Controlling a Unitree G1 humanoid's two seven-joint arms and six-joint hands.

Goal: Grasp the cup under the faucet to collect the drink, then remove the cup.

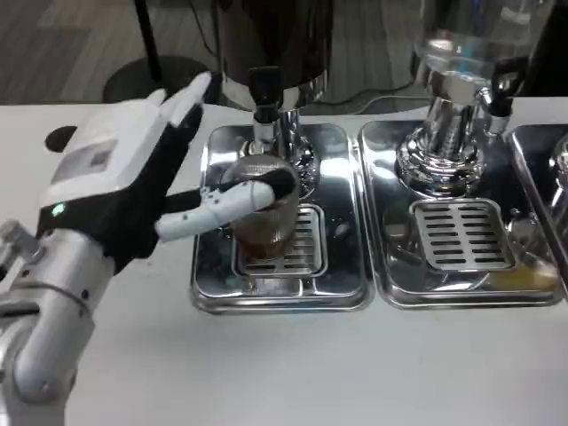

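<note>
A clear ribbed cup (264,213) with brownish drink in its lower part stands on the grate of the left drip tray (213,284), right under the black-handled faucet (264,102) of the dark dispenser. My left hand (133,177) reaches in from the left; its thumb wraps across the front of the cup near the rim while the other fingers stretch up behind it toward the dispenser. The cup's left side is hidden by the hand.
A second chrome drip tray (390,275) with a grate sits to the right under a shiny glass dispenser (453,115). A third tray edge (550,169) shows at the far right. White tabletop lies in front of the trays.
</note>
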